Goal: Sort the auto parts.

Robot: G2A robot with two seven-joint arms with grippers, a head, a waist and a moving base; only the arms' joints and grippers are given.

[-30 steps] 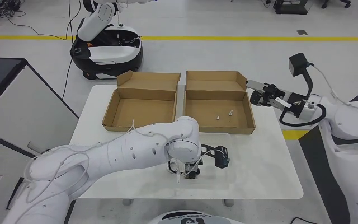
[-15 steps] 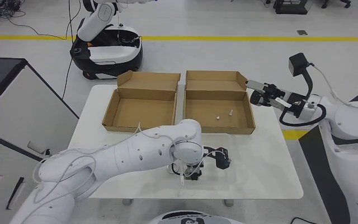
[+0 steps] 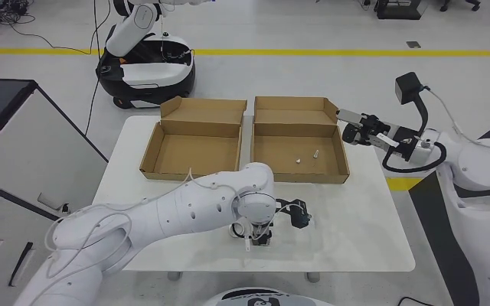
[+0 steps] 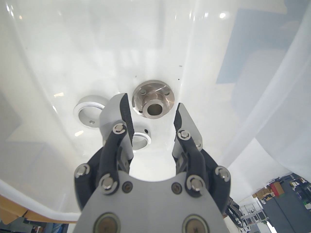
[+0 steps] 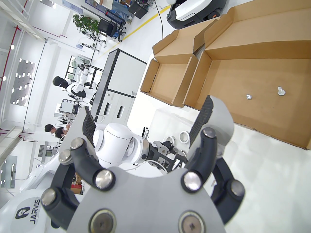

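Note:
A brownish metal flanged hub (image 4: 153,101) lies in a shallow white tray on the table (image 3: 360,229) near its front edge. My left gripper (image 4: 152,109) is open just above it, with one fingertip on each side of the hub and no contact visible. Two silver rings (image 4: 91,112) (image 4: 141,140) lie beside the hub. In the top view the left gripper (image 3: 262,233) sits front of centre. My right gripper (image 3: 342,116) is open and holds nothing, level with the right edge of the right cardboard box (image 3: 276,149). Two small bolts (image 3: 297,161) (image 3: 315,153) lie in that box.
A second cardboard box (image 3: 195,153) stands to the left of the first at the back of the table, with nothing in it. Bare table lies to the right of the left gripper. Another robot base (image 3: 145,73) stands on the floor behind the table.
My left gripper has lowered slightly over the table's front and its arm has turned a little. The right arm has not moved.

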